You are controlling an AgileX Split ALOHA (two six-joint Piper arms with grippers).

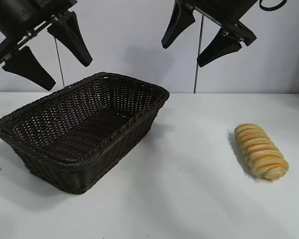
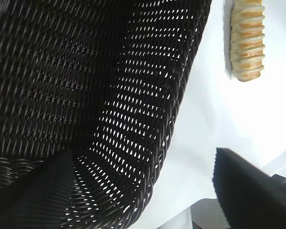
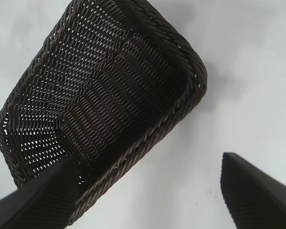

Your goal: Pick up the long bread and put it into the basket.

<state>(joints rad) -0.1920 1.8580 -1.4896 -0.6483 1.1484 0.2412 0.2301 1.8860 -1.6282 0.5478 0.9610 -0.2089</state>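
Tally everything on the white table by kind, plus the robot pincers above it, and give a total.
Dark brown woven wicker basket: 1
Golden-yellow ridged long bread loaf: 1
Black robot pincers, both open and empty, raised over the table: 2 (left pincer, right pincer)
Total: 4

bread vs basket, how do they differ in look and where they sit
The bread is a small golden-yellow loaf with orange-brown ridges; the basket is far larger, dark brown woven wicker. The bread is solid and rounded; the basket is rectangular, open-topped and holds nothing. The bread lies at the exterior view's right, the basket at its left, well apart. Both rest on the white table, untouched, with both grippers raised above.
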